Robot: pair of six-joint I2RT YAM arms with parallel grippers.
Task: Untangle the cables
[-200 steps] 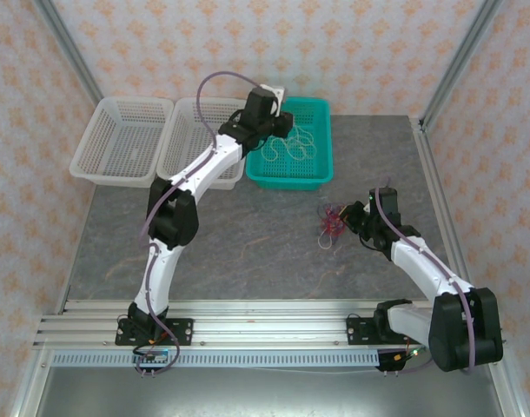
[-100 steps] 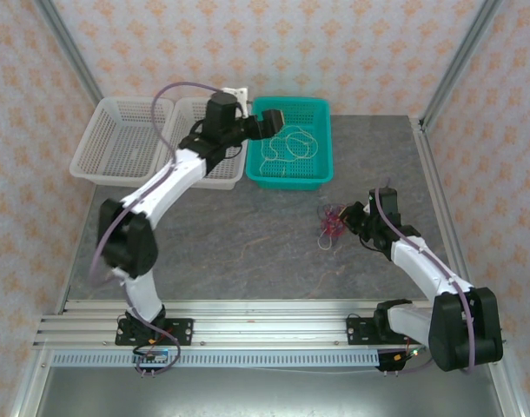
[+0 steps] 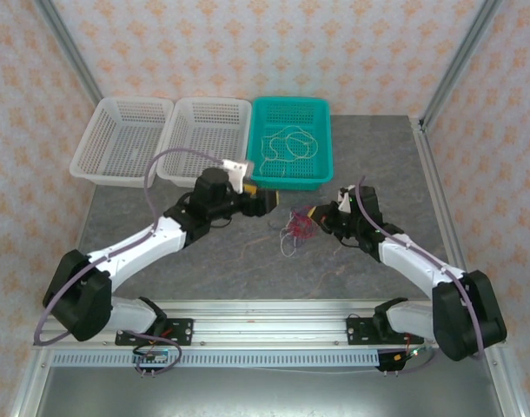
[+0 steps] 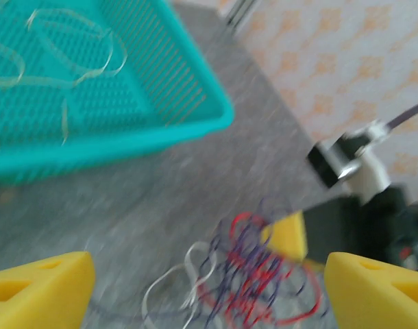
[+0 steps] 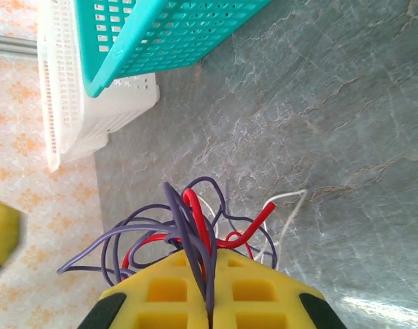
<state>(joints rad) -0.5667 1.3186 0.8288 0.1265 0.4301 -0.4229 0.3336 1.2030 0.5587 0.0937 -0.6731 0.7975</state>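
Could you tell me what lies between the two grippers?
The red and purple cable tangle, pinched by the right gripper, facing the open left gripper; the top view shows it.

Tangled cables (image 4: 253, 273) near teal basket (image 4: 127, 137)

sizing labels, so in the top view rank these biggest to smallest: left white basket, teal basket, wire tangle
1. left white basket and teal basket: too alike to rank.
2. wire tangle: clearly smallest.

Top camera looks down from behind; both wrist cameras (close, low) share the teal basket (image 4: 127, 140) and cables (image 5: 195, 216).
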